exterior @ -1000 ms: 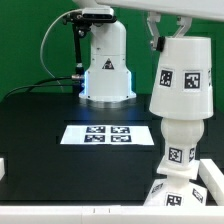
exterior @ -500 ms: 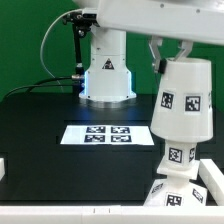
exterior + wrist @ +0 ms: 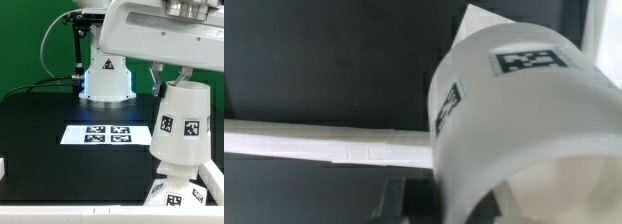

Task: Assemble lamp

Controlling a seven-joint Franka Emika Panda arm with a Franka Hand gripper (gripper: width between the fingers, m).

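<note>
While upright, the shade (image 3: 181, 122) covers the bulb (image 3: 170, 170).

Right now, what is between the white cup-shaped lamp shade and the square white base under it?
In the exterior view, only a short white piece shows between the tapered white shade and the stepped white base.

White, glossy, rounded arm shell (image 3: 160, 38) with a grey band at the joint near the upper edge. White pedestal (image 3: 106, 72), straight-sided and smooth, bearing a dark triangle logo (image 3: 106, 65) and a blue-lit ring (image 3: 106, 96) at its foot. Black cable (image 3: 58, 45) looping down beside it against the green backdrop.
</note>
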